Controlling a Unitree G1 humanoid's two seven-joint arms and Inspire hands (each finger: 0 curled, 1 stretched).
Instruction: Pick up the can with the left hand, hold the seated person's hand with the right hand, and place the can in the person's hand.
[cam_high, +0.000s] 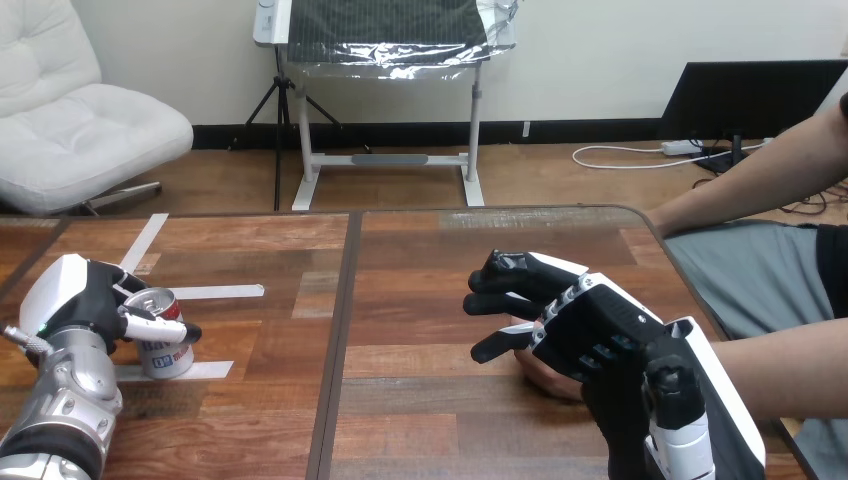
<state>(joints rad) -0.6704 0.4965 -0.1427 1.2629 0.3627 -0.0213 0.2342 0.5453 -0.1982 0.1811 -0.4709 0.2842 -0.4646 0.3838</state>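
White armchair (80, 130) on brown floor (560, 188) before a pale wall (600, 60).

person's hand (541, 373) mostly hid under right hand (600, 330) | hold unclear, maybe touching | can (163, 352) partly behind left hand (88, 300)

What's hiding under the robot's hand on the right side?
The person's hand, resting on the table. Just a bit of it peeks out below the right hand. The rest is covered, so how it lies cannot be seen.
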